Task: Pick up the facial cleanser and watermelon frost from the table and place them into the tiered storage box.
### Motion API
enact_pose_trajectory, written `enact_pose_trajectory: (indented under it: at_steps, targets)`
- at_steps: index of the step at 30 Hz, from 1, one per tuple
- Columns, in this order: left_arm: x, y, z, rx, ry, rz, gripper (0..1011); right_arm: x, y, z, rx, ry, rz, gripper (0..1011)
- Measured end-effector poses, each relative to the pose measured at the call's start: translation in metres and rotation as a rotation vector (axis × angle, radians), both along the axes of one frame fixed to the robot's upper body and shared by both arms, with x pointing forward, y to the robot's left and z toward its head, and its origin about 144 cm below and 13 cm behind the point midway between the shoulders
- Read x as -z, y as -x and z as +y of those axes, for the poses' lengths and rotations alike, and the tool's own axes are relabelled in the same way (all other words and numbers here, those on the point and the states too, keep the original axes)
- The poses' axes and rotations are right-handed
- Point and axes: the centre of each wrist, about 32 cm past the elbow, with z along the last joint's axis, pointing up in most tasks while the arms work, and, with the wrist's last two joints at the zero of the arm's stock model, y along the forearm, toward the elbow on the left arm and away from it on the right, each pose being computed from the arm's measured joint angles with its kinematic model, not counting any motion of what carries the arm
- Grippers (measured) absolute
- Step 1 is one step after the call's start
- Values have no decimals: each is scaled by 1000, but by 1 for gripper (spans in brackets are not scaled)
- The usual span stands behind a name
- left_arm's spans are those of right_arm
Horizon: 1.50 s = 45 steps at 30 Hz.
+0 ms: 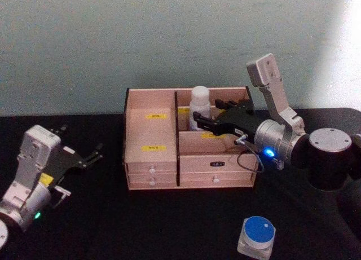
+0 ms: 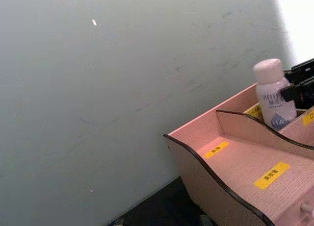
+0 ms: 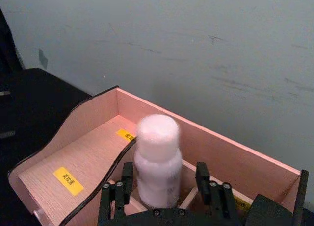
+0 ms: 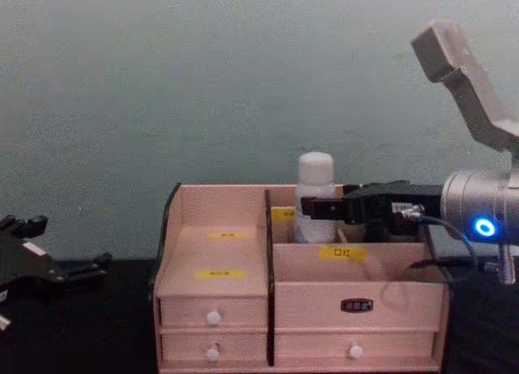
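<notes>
Head view: tall white bottle [image 1: 199,100], rounded cap, blue print, stands upright in the box's [image 1: 141,131] back right compartment; right gripper [image 3: 164,169] straddles it, fingers wide apart; left gripper [image 1: 82,140] sits spread, left of box.

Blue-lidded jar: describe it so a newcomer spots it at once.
Find the pink wooden box. The jar stands alone on the black table in front of its right end. It is squat, clear, blue-lidded; the bottle in the box is tall and white.
</notes>
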Motion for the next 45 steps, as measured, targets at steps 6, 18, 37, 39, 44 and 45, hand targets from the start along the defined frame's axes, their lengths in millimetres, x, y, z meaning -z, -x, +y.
enact_pose_trajectory:
  at_steps: [6,18,37,39,44,45]
  targets:
    - [0,0,0,0,0,0,1001,0,0,0,0,-1,0,959]
    - [0,0,0,0,0,0,1001,0,0,0,-1,-2,1,1000]
    - [0,0,0,0,0,0,1001,-13,49,-41,-62,-14,4,1000]
    - [0,0,0,0,0,0,1001,-13,58,-48,-88,-11,12,1000]
    - [0,0,0,0,0,0,1001,-10,79,-64,-144,4,34,1000]
    - [0,0,0,0,0,0,1002,-10,82,-66,-151,7,39,1000]
